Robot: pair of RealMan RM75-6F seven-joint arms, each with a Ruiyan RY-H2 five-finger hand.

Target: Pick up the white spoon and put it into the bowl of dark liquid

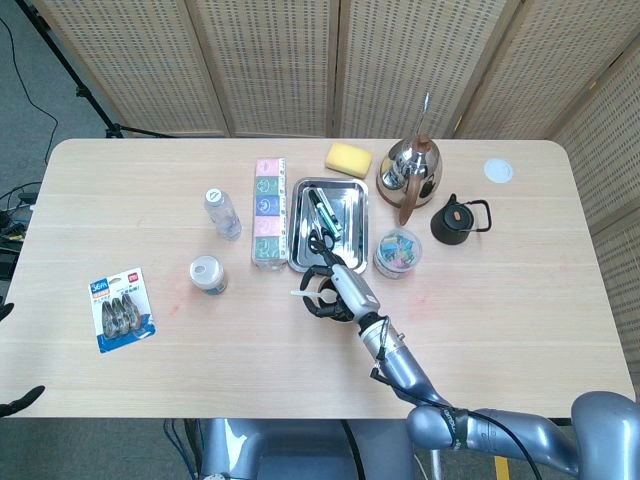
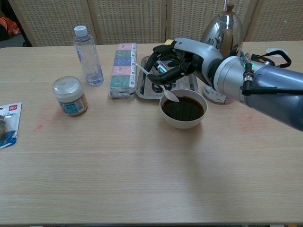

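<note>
Far left, at the table (image 2: 142, 179) edge: pkg of clips (image 1: 118, 312). Your left hand (image 1: 20, 403) shows only as dark fingertips off the table's left edge in the head view; can't tell whether it's open or closed, nothing seen in it.

Next right: short jar w/ clear lid (image 2: 70, 96), then water bottle (image 2: 87, 56) behind it, upright. Both well apart from the bowl.

Centre-left: stack of pastel packs (image 2: 122, 70) lying just beside the steel tray (image 2: 143, 87), on its left side. Tray holds scissors (image 1: 319, 240) and a marker (image 1: 322, 208).

Centre: your right hand (image 2: 176, 57) is over the tray's near edge, fingers curled around the white spoon (image 2: 158, 84). Handle points up-left, spoon tilted, its bowl end at the left rim of the bowl of dark liquid (image 2: 183, 110). Can't tell if the tip touches the liquid.

Behind the tray: yellow sponge (image 1: 348, 158).

Right of bowl: clear tub of coloured bits (image 1: 399, 252), mostly hidden by your forearm in chest view. Steel kettle (image 1: 411, 170) behind it, black teapot (image 1: 459, 219) further right, white lid (image 1: 498, 170) near the far right corner.
</note>
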